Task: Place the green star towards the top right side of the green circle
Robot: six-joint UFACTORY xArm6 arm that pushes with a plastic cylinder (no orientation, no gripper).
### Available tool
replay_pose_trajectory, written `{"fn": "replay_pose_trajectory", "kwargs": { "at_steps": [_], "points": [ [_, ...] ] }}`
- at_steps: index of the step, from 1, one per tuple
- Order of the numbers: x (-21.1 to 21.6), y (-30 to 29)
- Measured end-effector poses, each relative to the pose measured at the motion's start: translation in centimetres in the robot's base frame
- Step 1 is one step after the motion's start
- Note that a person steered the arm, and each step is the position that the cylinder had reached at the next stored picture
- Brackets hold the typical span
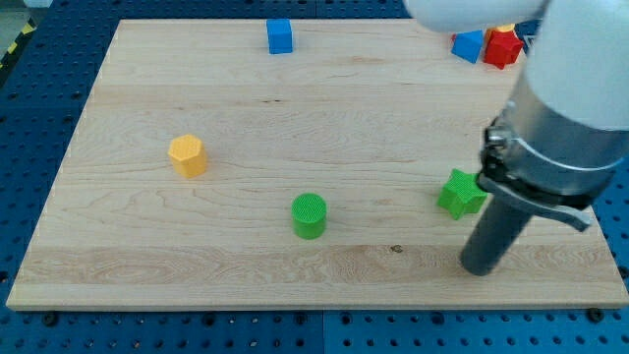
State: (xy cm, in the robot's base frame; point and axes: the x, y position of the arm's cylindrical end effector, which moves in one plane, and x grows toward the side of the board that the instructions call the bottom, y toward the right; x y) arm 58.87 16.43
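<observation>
Green ribbed star [461, 193] beside my tip [481, 267]; wooden board [295, 98].

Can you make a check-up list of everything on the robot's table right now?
Surface: wooden board, lying flat.
Job's things: green star at the view's right; green circle to its left, apart from it.
Clutter: orange block at left; blue cube at top; blue block and red block touching at top right, partly hidden by the arm.
Hand: none; my tip sits just below-right of the star, not touching.
Cables: nothing seen.
Surroundings: blue table around the board.
</observation>
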Motion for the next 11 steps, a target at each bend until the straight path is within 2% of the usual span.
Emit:
{"fn": "replay_pose_trajectory", "kwargs": {
  "at_steps": [1,2,4,6,8,11],
  "points": [
    [-0.7,2.5],
    [-3.6,4.7],
    [-5.4,0.0],
    [-9.0,-0.1],
    [-9.0,-4.3],
    [-10.3,-7.2]
  ]
}}
